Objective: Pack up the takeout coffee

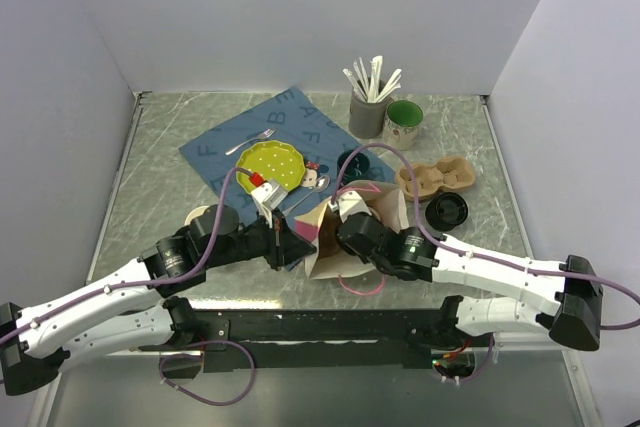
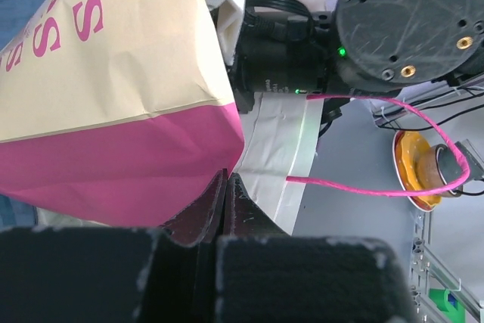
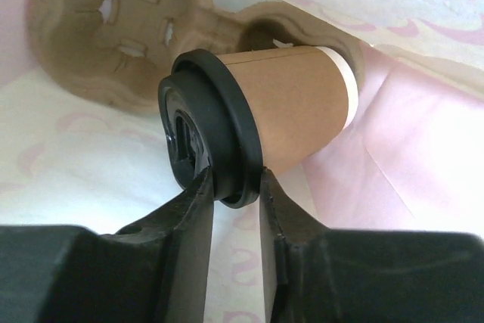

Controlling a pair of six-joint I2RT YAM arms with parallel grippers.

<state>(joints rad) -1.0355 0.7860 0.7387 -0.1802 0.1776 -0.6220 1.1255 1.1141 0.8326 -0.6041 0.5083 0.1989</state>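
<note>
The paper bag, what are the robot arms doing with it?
They are packing a drink. The left gripper pinches the edge of the paper bag, seemingly to keep it open. The right gripper reaches inside, its fingers closed on the black lid of the takeout coffee. The cup is tilted over the cardboard cup carrier inside the bag, so it looks nearly packed.
</note>
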